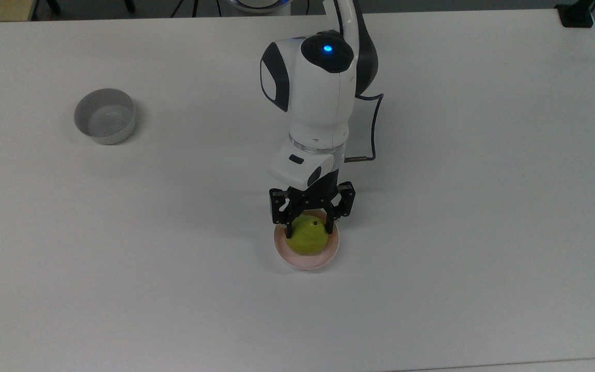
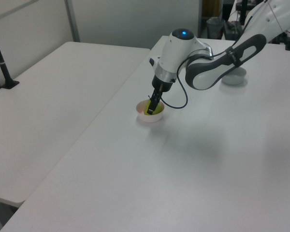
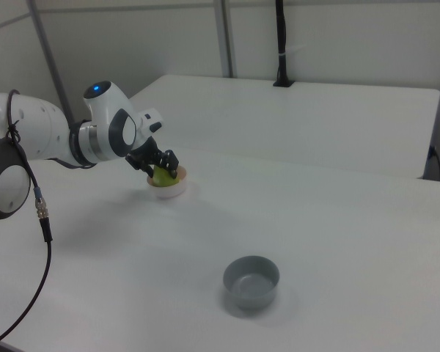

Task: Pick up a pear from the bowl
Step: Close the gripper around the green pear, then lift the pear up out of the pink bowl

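The yellow-green pear [image 1: 306, 237] sits in the pale pink bowl [image 1: 308, 264] near the middle of the white table, with its dark stem spot facing up. My gripper [image 1: 309, 228] points down over the bowl's far side. Its two black fingers press against the pear's left and right sides, shut on it. In the left view the gripper [image 2: 152, 108] reaches into the bowl [image 2: 150, 118] with the pear [image 2: 156, 110] just behind the near finger. From the right view, the pear [image 3: 163, 177] shows under the gripper [image 3: 161, 171], still low in the bowl [image 3: 167, 193].
A grey-white straight-sided bowl [image 1: 105, 123] stands alone at the top view's far left. A black cable [image 1: 375, 129] loops off the wrist on the top view's right. A second white table [image 2: 53, 96] adjoins in the left view, with a black post [image 2: 2, 67] on it.
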Tool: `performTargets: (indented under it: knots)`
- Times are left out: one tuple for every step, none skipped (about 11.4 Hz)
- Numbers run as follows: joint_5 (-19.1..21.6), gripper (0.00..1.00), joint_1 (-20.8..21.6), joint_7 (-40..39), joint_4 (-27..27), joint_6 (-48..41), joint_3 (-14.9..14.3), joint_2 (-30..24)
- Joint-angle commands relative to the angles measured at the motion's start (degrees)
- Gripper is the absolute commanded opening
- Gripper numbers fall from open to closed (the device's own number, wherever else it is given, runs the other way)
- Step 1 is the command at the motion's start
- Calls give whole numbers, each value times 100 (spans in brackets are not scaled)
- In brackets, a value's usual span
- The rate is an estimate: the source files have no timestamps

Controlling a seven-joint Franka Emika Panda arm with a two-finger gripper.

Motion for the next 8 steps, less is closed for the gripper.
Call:
performTargets:
  knots:
    - [-96, 31, 82, 167, -28, 44, -85, -275]
    - [-78, 31, 82, 167, -37, 26, -85, -363]
    - [-69, 31, 82, 167, -45, 26, -85, -468]
    - [-60, 31, 91, 176, -37, -96, -76, -591]
    - [-51, 31, 91, 176, -19, -271, -50, -723]
    - [-8, 31, 82, 176, -28, -316, -50, -837]
    - [45, 31, 56, 176, -28, -317, -50, -891]
    - [54, 31, 21, 159, -19, -317, -85, -891]
